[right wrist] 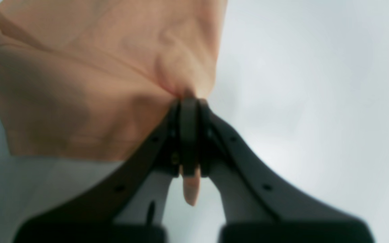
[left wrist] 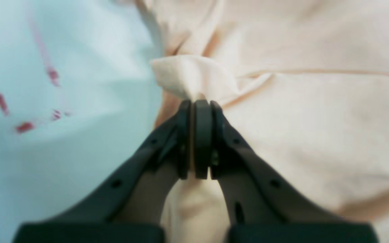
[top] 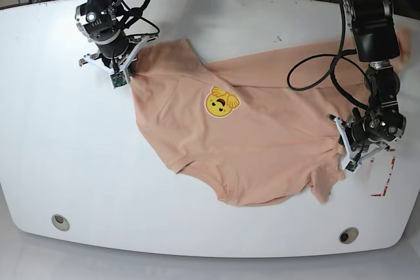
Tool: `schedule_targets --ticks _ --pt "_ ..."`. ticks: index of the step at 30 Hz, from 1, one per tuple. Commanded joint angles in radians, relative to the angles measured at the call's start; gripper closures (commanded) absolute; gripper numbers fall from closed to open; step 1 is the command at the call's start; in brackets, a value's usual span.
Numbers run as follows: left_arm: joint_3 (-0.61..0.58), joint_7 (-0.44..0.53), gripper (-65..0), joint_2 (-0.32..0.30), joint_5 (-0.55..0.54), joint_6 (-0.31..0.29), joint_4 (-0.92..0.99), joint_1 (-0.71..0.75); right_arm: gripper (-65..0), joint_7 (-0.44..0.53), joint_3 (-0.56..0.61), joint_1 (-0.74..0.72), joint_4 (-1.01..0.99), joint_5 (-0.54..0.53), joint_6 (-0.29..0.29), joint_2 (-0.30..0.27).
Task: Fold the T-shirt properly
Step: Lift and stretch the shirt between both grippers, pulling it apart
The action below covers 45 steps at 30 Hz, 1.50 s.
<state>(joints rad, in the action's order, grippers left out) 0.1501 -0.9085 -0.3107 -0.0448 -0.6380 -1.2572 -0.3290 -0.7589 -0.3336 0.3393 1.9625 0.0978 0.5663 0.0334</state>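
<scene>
The T-shirt (top: 256, 142), soft rumpled peach cotton, sprawls across the white table (top: 52, 142), its yellow smiley print (top: 222, 101) facing up. Red tape marks (top: 387, 178) sit just off its edge. The left gripper (left wrist: 197, 103) is clamped on a bunched fold there; the right gripper (right wrist: 189, 99) pinches the opposite edge.

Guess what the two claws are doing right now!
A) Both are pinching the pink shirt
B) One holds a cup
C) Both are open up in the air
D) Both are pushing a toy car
A: the left claw is shut on a bunched edge of the shirt, and the right claw is shut on another edge of the same shirt, with cloth poking out between its fingers.
</scene>
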Motion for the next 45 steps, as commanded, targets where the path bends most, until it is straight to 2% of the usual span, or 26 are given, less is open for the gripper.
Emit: schedule_targets --ticks 1,6,15,25,34,45 --pt "0.007 -0.024 0.0 -0.017 0.0 -0.018 -0.079 -0.008 -0.2 0.023 -0.002 -0.004 0.019 -0.01 -0.002 -0.003" --pt "0.038 -0.11 0.0 -0.018 0.0 -0.058 -0.22 0.046 -0.2 0.023 -0.002 -0.004 0.019 -0.01 -0.002 -0.003" --pt "0.15 -0.249 0.0 -0.017 0.0 -0.06 -0.502 0.158 -0.2 0.022 -0.002 -0.018 0.018 -0.01 -0.002 -0.003" --pt "0.187 -0.271 0.0 -0.018 -0.002 -0.06 -0.701 0.244 -0.2 0.019 -0.002 -0.026 0.018 -0.01 -0.002 -0.003" --pt "0.266 -0.32 0.0 -0.018 -0.002 -0.06 -0.731 0.155 -0.2 0.019 -0.002 -0.059 0.024 -0.008 -0.002 -0.005" --pt "0.291 -0.335 0.0 -0.011 -0.008 -0.06 -0.729 -0.065 -0.3 0.017 -0.003 -0.237 0.025 -0.007 -0.002 -0.043"
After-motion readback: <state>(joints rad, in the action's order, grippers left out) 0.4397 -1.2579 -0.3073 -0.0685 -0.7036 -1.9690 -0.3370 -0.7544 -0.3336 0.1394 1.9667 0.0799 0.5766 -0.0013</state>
